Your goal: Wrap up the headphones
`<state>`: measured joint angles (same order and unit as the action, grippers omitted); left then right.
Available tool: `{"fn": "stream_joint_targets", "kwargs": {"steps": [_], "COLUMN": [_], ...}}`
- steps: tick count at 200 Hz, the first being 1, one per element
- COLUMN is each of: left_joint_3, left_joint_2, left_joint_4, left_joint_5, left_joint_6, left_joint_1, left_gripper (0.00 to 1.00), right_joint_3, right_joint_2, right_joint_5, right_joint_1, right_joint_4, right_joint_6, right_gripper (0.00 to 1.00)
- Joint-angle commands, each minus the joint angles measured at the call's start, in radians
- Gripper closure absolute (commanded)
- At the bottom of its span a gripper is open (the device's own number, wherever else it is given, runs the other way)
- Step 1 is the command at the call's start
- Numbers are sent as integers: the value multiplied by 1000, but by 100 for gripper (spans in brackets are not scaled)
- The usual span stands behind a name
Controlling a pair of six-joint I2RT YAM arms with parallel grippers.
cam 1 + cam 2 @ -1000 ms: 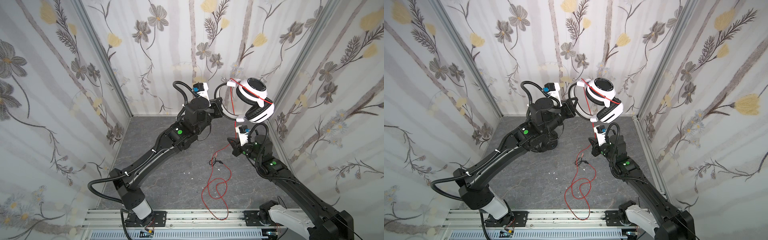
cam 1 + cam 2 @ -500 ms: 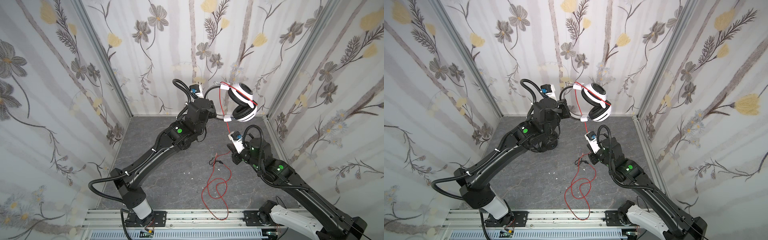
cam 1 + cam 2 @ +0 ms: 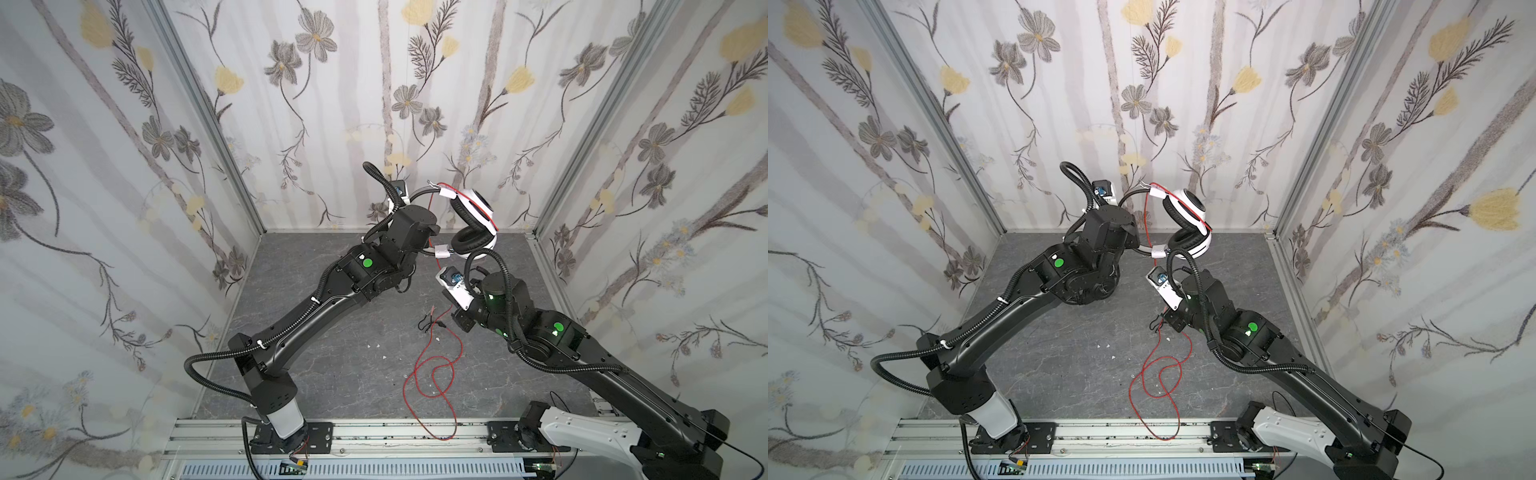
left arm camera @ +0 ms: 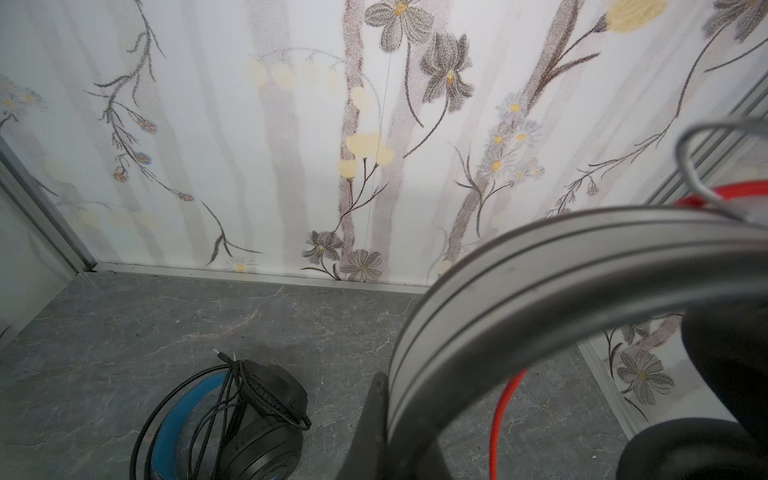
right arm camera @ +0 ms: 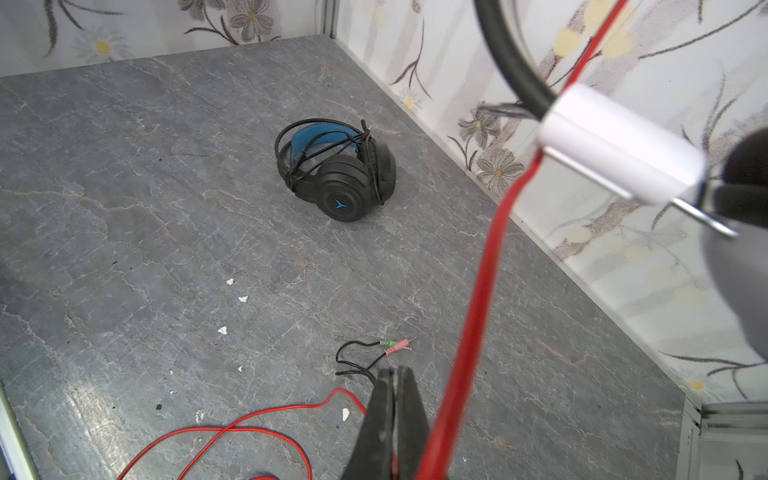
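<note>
Black headset (image 5: 332,174) shows blue arrow emblem (image 5: 340,204); right fingers (image 5: 380,419) pinch red cable (image 5: 478,291).

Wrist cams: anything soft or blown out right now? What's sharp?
Left wrist view: the headband of the white headset sits close to the lens and is out of focus; the black headset beyond it is sharper. Right wrist view: the red cable is a thick blur up close, the black headset is crisp, and a pale glare patch lies on the floor.

My grey marbled tabletop (image 5: 124,208) carries the black headset (image 5: 336,170), loops of red cable (image 5: 249,415), two plugs (image 5: 395,345) and white scraps (image 5: 232,282)
</note>
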<state>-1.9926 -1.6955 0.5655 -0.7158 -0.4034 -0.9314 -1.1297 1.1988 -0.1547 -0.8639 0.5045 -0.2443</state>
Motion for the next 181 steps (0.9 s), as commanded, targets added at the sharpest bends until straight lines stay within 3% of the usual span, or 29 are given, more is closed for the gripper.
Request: {"fn": "stream_joint_targets", "kwargs": {"steps": [1,30,76,149,181], "left_joint_3": [-34,-36,23,129,140], "left_joint_2": [-14,-24,-7,59,76], "left_joint_4": [-9,12,-22,-112,-84], "left_joint_5": [-47,-77,-127,-228,-201], "left_joint_6": [-75,-57,57,467,607], "left_joint_1": [0,-4,-19,-120,-160], "left_gripper": [100,100,100,100,100], "right_joint_3": [-23,-33,-44,-93,-110], "right_joint_2": [16,-3,-39,-13,-11], "right_joint_5": [27,108,136,125,107], "right_joint_1": [-32,-41,-38,17,28], "right_joint_4": [-3,-32,-72,-20,11], "right_joint_6": [14,49,83,71,27], "right_gripper": [100,100,100,98,96]}}
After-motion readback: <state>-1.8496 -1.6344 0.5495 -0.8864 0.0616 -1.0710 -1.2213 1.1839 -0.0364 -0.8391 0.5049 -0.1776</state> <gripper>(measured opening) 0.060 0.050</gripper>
